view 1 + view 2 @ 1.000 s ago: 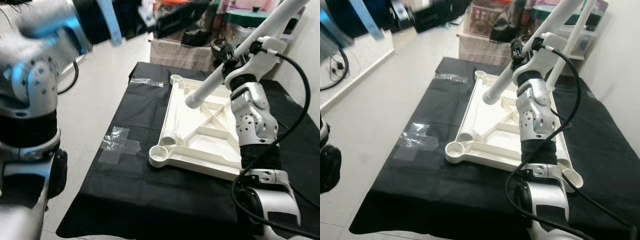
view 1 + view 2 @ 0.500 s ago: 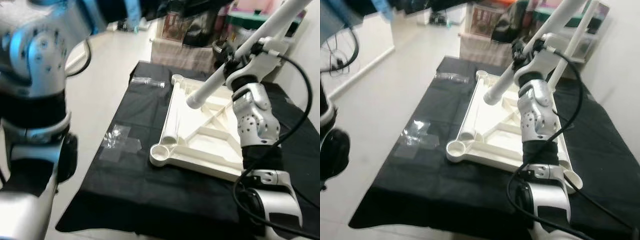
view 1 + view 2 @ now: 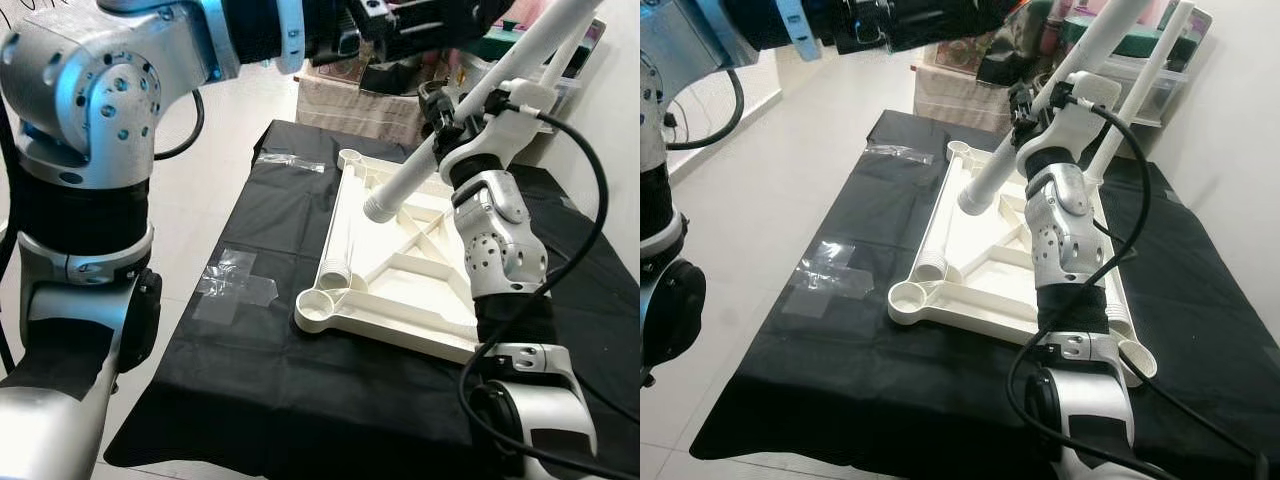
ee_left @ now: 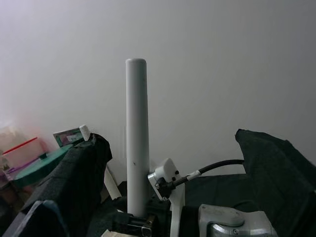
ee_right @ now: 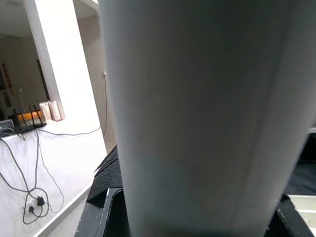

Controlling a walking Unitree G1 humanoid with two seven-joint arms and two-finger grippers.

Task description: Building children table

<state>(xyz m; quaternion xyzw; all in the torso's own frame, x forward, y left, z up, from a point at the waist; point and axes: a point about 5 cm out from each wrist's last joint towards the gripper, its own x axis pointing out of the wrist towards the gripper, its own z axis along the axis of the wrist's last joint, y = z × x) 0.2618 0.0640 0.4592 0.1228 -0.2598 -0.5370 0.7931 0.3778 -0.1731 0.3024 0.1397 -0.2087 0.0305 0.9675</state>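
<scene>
**Leg positioning over tabletop**

The right gripper (image 3: 447, 112) is clamped on 1 white table leg (image 3: 470, 105), held tilted above the inverted tabletop (image 3: 400, 270). Left gripper state: cannot tell. Next, the leg's lower end needs aligning with a corner socket (image 3: 318, 309).

A white tube (image 5: 207, 113) spans most of the frame, top to bottom. Black gripper finger (image 5: 106, 182) lies at lower centre-left. White pillar (image 5: 54, 64) stands upper left; grey cables (image 5: 29, 168) hang down the white wall, lower left.
</scene>
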